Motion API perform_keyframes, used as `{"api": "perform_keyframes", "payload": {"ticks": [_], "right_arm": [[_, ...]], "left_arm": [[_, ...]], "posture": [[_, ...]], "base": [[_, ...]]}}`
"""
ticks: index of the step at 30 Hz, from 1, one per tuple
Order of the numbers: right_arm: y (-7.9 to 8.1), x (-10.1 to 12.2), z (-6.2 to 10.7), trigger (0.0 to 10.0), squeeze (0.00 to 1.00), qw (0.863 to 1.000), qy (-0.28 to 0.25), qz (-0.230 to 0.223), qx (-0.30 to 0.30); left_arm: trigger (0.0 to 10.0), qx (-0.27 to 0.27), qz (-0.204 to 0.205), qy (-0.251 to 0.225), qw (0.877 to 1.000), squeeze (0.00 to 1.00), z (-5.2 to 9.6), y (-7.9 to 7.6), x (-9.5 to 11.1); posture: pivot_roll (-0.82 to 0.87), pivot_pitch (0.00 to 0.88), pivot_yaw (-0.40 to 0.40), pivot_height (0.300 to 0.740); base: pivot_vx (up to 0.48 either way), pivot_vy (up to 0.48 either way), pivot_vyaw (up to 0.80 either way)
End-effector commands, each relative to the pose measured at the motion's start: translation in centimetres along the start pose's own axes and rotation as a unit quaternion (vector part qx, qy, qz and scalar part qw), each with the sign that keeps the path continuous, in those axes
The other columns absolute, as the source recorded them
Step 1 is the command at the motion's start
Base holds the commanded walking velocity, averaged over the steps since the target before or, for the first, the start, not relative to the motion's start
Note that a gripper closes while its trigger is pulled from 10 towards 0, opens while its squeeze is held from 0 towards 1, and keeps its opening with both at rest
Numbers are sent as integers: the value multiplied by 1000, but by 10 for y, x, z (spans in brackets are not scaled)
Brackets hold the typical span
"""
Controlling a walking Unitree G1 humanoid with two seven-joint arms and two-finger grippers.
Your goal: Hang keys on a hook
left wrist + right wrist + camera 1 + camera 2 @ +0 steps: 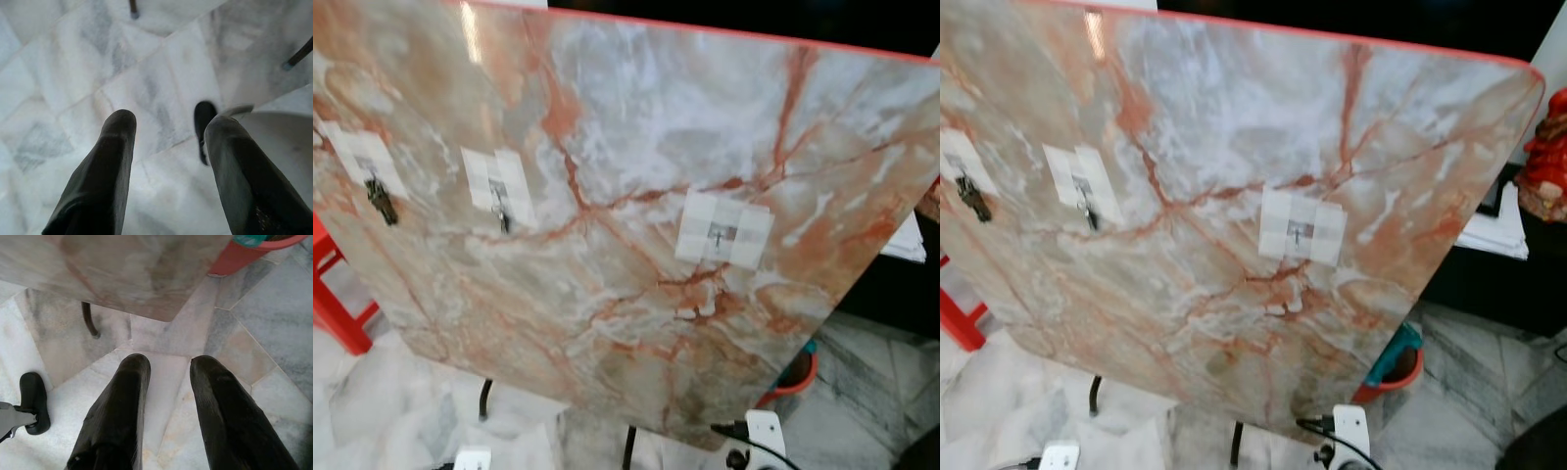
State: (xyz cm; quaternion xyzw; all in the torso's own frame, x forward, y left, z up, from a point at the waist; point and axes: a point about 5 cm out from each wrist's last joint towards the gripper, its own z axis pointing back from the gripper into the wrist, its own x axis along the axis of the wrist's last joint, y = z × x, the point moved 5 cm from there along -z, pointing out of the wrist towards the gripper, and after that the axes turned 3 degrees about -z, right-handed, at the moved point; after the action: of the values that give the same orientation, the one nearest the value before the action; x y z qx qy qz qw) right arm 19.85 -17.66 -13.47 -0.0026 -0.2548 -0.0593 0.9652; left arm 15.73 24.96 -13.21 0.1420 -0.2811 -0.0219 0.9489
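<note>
Both grippers, left gripper (166,142) and right gripper (168,367), are held high over the marble floor (63,63), fingers parted and empty. Keys (381,201) are already seen hanging on the leftmost hook (374,182) of the marble board (636,127). Bumping the tilted board could shake them off.

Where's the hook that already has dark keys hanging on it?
In the left eye view, the dark keys hang on the leftmost taped hook of the marble board.

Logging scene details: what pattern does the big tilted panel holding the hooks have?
Marble pattern, grey-white with orange-red veins; clearest in the left eye view.
</note>
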Motion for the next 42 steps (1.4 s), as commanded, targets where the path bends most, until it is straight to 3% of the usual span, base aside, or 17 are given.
{"api": "perform_keyframes", "payload": {"ticks": [1, 4, 9, 33, 42], "right_arm": [[-4, 0, 0, 10000, 0, 1000, -1, -5, -6], [-5, -1, 0, 10000, 0, 1000, 0, -2, -6], [-5, -1, 0, 10000, 0, 1000, 0, -1, -6], [-5, -4, 1, 10000, 0, 1000, 3, -3, -7], [-5, -6, 1, 10000, 0, 1000, 5, -1, -7]], "left_arm": [[10000, 7, 1, -18, 1000, 0, -4, 0, 17], [10000, 5, -3, -40, 999, 0, -7, -4, 33], [10000, 3, -5, -43, 999, 0, -8, -8, 39], [10000, -11, -5, -9, 1000, 0, -6, -19, 21], [10000, -13, -9, 1, 1000, 0, -5, -15, 14]], "posture": [[-44, 0, -61, 740], [-40, 0, -63, 740], [-47, 0, -64, 740], [-24, 0, -54, 740], [-25, 0, -49, 740]], "base": [[0, 480, 0], [0, 480, 0], [0, 480, 0], [0, 480, 0], [0, 480, 0]]}}
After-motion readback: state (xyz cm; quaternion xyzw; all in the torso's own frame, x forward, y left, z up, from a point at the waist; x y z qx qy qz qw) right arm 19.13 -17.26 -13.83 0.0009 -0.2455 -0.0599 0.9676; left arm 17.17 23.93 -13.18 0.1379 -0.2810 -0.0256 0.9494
